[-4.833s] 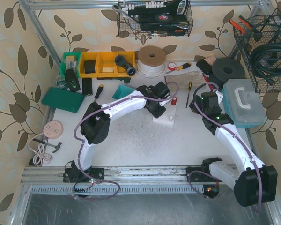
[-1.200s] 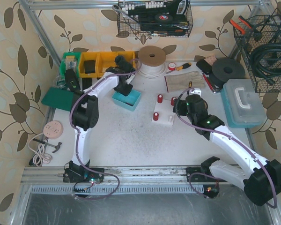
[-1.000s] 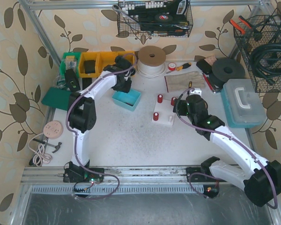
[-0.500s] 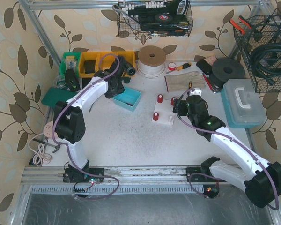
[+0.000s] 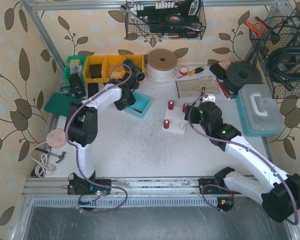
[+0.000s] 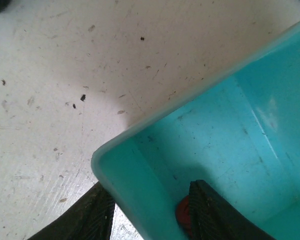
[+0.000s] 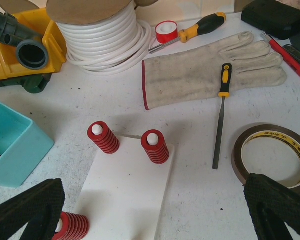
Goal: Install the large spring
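noted left hand spread astride a corner wall of the teal bin, with one finger outside on the counter side and the other inside. cannot tell whether either finger presses the wall. spotted a red spring low in the bin, just beside the inner finger, mostly hidden and blurred. found right hand spread wide, gripping nothing, above the white plate. counted three seated springs on that plate's posts: two at the far edge, one at the near-left corner. placed the bin left of the plate, apart from it. logged beyond the plate a glove, a yellow-handled tool, a tape roll and a cable spool.
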You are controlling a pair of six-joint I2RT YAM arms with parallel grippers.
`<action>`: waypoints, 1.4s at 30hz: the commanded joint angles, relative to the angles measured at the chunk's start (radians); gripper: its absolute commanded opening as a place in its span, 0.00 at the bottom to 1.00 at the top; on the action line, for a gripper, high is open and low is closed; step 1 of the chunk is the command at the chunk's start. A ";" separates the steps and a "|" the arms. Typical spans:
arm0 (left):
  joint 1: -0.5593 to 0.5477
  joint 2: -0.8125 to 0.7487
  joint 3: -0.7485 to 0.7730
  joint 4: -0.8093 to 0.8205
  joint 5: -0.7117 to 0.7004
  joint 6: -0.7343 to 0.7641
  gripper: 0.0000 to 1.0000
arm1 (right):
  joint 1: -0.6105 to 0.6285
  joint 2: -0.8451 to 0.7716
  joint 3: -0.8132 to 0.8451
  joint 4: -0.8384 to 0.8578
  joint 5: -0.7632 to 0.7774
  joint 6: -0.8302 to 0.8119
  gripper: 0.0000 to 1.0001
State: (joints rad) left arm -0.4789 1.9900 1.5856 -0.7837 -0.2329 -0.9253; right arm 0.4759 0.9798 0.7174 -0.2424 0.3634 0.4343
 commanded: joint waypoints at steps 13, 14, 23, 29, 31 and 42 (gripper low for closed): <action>0.001 0.089 0.159 -0.042 -0.054 0.321 0.23 | 0.004 -0.001 0.025 0.003 0.023 -0.015 0.97; 0.002 0.095 0.168 -0.048 -0.061 0.335 0.23 | 0.005 0.001 0.026 0.002 0.026 -0.017 0.97; 0.023 0.167 0.234 -0.086 -0.037 0.478 0.14 | 0.007 0.005 0.028 0.000 0.034 -0.020 0.97; 0.028 0.171 0.231 -0.069 -0.037 0.540 0.11 | 0.006 0.005 0.030 -0.002 0.040 -0.021 0.97; 0.029 0.173 0.235 -0.062 -0.029 0.544 0.11 | 0.006 0.006 0.029 -0.001 0.041 -0.022 0.97; 0.029 0.187 0.310 -0.082 -0.002 0.528 0.22 | 0.006 0.016 0.025 0.011 0.044 -0.025 0.97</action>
State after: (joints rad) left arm -0.4572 2.1685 1.8412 -0.8242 -0.2581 -0.4076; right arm 0.4770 0.9833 0.7177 -0.2424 0.3855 0.4210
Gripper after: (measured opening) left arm 0.180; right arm 0.965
